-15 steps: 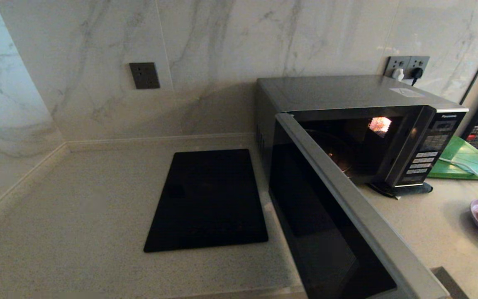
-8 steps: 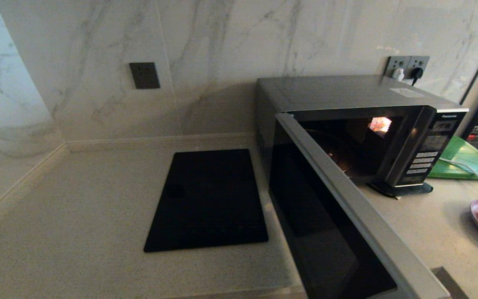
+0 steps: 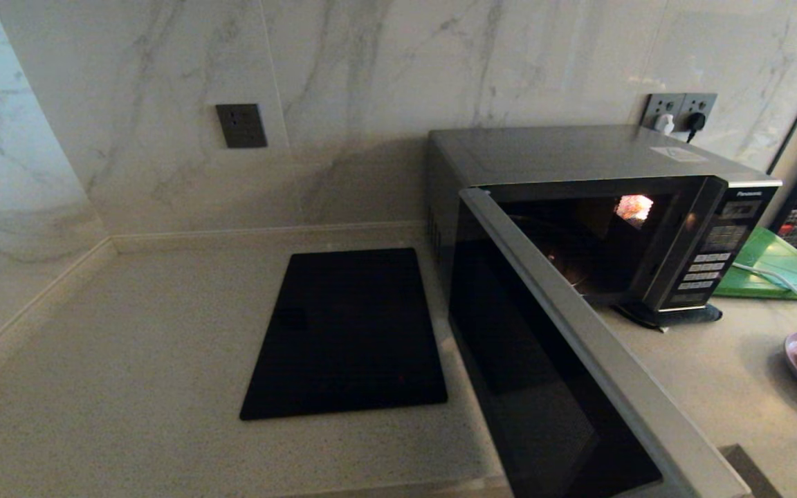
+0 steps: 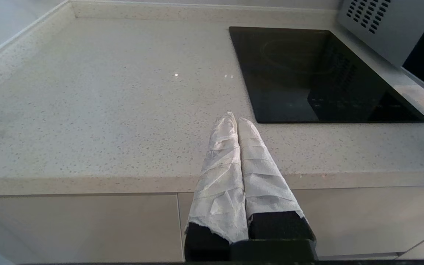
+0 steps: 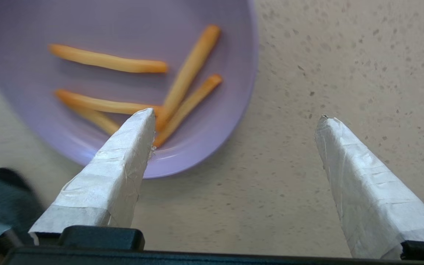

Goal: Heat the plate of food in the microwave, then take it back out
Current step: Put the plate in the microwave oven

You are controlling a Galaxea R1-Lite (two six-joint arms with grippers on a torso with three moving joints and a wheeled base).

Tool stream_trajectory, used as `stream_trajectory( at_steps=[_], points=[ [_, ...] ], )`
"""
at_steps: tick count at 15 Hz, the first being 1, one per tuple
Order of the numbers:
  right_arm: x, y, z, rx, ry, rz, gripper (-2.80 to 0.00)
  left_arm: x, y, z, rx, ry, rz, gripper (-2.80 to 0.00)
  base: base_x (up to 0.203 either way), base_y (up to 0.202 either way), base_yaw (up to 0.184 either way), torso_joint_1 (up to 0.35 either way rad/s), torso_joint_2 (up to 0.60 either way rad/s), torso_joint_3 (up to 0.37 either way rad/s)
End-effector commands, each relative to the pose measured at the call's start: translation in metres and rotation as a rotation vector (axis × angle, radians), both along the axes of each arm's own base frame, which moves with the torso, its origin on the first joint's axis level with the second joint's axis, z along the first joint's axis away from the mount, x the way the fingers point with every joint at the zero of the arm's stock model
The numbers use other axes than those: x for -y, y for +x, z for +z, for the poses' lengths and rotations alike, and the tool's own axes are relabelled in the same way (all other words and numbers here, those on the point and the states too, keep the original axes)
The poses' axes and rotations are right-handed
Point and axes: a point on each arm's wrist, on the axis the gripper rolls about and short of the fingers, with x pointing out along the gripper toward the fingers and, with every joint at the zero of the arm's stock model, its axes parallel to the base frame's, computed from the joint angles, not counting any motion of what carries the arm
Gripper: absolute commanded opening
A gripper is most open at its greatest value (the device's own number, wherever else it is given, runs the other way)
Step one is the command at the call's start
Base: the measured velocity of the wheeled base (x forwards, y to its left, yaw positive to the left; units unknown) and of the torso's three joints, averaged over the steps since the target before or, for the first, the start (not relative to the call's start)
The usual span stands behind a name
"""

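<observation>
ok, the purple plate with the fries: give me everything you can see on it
The small round lavender-purple plate looks like smooth plastic, shallow with a raised rim. It holds five orange-yellow fry-like sticks, loosely scattered. It sits flat on the speckled beige countertop, right of the silver-grey microwave, cut off by the head view's edge. The right gripper hangs open above its rim, one taped finger over the plate; whether it touches is unclear.
</observation>
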Motion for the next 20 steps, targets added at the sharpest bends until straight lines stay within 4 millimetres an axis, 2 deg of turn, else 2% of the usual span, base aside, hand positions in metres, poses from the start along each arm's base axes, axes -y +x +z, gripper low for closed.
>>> stream_trajectory(
  at_steps=[1, 9, 20],
  points=[
    [0.001, 0.001, -0.013, -0.039, 0.043, -0.004, 0.00, 0.000, 0.000, 0.000, -0.001, -0.001, 0.001, -2.80, 0.000, 0.000, 0.000, 0.000, 0.00, 0.000],
    [0.012, 0.004, -0.046, -0.091, 0.102, -0.018, 0.00, 0.000, 0.000, 0.000, -0.001, -0.001, 0.001, -2.80, 0.000, 0.000, 0.000, 0.000, 0.00, 0.000],
    [0.022, 0.014, -0.057, -0.086, 0.098, -0.015, 0.00, 0.000, 0.000, 0.000, -0.001, -0.001, 0.001, -2.80, 0.000, 0.000, 0.000, 0.000, 0.00, 0.000]
  ],
)
